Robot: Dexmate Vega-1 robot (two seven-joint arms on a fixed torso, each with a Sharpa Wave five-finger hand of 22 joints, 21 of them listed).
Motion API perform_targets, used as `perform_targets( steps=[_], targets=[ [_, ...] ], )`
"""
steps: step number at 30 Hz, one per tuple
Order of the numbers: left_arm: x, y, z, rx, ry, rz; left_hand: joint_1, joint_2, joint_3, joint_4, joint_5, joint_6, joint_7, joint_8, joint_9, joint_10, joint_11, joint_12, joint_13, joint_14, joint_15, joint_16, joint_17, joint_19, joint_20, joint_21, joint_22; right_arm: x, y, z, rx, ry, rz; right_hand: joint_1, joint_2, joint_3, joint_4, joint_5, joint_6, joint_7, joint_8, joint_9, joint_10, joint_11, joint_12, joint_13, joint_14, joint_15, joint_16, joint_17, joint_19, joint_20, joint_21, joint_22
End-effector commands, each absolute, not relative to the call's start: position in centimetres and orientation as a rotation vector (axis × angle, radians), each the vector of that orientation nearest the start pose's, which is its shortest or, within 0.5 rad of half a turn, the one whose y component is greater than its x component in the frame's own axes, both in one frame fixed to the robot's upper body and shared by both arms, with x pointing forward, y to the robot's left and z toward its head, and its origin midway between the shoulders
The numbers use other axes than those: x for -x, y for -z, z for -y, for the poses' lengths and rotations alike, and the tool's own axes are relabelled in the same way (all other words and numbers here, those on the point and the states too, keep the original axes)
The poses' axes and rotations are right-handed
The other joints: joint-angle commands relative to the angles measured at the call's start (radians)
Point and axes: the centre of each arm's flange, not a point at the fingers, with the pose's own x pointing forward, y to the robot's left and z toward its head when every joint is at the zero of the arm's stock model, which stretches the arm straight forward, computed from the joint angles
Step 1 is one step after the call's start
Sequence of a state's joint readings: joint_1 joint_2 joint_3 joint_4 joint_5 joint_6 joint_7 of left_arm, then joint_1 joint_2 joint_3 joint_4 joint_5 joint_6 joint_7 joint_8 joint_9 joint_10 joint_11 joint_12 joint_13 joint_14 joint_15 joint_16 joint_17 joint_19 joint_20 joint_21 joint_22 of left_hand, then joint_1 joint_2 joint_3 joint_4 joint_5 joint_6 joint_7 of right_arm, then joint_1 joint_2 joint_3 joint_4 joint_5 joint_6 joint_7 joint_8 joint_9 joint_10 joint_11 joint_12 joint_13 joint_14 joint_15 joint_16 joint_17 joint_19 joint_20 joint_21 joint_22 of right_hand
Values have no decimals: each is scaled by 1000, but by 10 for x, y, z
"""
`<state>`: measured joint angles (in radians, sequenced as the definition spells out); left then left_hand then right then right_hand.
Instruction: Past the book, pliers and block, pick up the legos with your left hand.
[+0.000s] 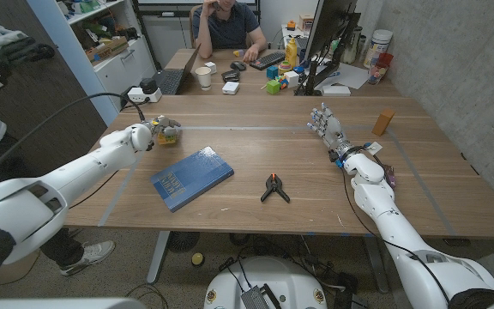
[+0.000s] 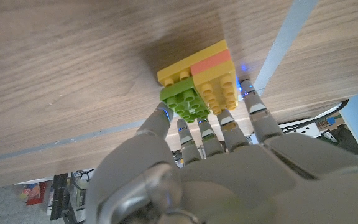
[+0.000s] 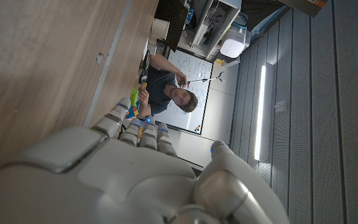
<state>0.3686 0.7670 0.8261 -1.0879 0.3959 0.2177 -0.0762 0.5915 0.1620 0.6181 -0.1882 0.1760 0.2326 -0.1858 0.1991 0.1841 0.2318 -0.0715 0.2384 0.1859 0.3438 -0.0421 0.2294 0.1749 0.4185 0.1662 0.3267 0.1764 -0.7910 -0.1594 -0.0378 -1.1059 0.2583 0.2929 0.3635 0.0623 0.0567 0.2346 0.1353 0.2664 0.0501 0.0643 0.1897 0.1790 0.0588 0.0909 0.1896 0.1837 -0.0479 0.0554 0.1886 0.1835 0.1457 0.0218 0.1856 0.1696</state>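
The legos (image 1: 170,132) (image 2: 202,83), a small cluster of yellow, orange and green bricks, sit on the wooden table at the far left. My left hand (image 1: 147,136) (image 2: 204,134) is right at them, fingers spread, fingertips (image 2: 227,116) at their far side, nothing gripped. Nearer the front lies the blue book (image 1: 191,177), and the black and orange pliers (image 1: 274,187) lie to its right. The wooden block (image 1: 383,122) stands at the far right. My right hand (image 1: 325,125) stands between pliers and block with its fingers apart, holding nothing.
A blue tape line (image 1: 230,129) runs across the table just beyond the legos. A white adapter with a black cable (image 1: 143,92) sits at the far left edge. A person (image 1: 226,24) sits at a cluttered desk behind, beside a monitor (image 1: 326,34).
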Motion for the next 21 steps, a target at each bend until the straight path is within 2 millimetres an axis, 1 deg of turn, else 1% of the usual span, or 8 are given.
perform_targets(
  steps=[1,5,6,8,11,18,19,21],
  targets=[
    [-707,-42,-392,-1512,-238,108,171,-4,36,-11,2,2,29,-4,3,29,1,-7,4,47,-68,-6,6,301,-171,15,10,-678,29,256,13,-328,621,-11,-2,-4,1,6,6,4,7,4,3,5,6,5,0,5,6,5,5,2,10,2],
    [-704,-43,-390,-1538,-270,115,251,0,40,-8,-1,25,31,2,4,52,-3,-6,5,83,-83,3,12,335,-187,30,13,-679,28,256,14,-331,623,-11,-2,-5,1,7,9,2,7,4,3,5,6,5,0,5,6,5,6,2,10,2],
    [-704,-44,-388,-1547,-278,116,292,-8,36,-9,-2,34,29,3,5,67,-10,-5,5,99,-91,6,14,351,-193,38,14,-679,28,256,14,-331,623,-12,-2,-6,1,7,9,1,7,4,3,5,6,5,0,5,6,5,6,1,10,2],
    [-702,-44,-387,-1563,-294,121,311,-11,33,-9,-2,45,31,7,5,74,-8,-4,5,110,-98,9,15,362,-198,44,15,-679,28,257,15,-331,624,-12,-2,-6,1,8,11,1,7,4,4,5,7,5,0,5,5,5,6,2,10,2],
    [-701,-46,-384,-1589,-322,129,385,-26,21,-11,-2,88,40,16,5,117,-19,4,6,144,-116,17,18,389,-214,60,17,-678,28,257,14,-332,624,-12,-2,-7,2,8,13,0,8,4,4,5,7,5,0,5,6,5,6,1,10,2],
    [-696,-49,-379,-1631,-408,167,590,-50,-14,-3,-2,261,82,50,8,220,-41,14,6,247,-162,42,29,454,-255,127,34,-677,29,259,12,-328,627,-13,-2,-9,2,10,15,-1,8,4,5,4,7,5,3,4,6,5,8,1,10,2],
    [-694,-50,-378,-1632,-429,179,608,-48,-18,0,-2,285,100,55,8,241,-42,18,6,267,-168,47,30,467,-257,140,36,-676,29,259,12,-327,628,-13,-2,-9,2,10,15,0,8,4,5,3,7,5,3,4,6,5,8,1,10,2],
    [-693,-50,-378,-1629,-435,185,632,-49,-22,4,-3,346,109,68,9,284,-47,26,6,310,-179,54,28,486,-267,164,41,-676,29,259,12,-325,628,-13,-2,-9,2,10,15,-1,8,4,5,4,7,5,3,4,6,5,9,1,10,2]
  ],
)
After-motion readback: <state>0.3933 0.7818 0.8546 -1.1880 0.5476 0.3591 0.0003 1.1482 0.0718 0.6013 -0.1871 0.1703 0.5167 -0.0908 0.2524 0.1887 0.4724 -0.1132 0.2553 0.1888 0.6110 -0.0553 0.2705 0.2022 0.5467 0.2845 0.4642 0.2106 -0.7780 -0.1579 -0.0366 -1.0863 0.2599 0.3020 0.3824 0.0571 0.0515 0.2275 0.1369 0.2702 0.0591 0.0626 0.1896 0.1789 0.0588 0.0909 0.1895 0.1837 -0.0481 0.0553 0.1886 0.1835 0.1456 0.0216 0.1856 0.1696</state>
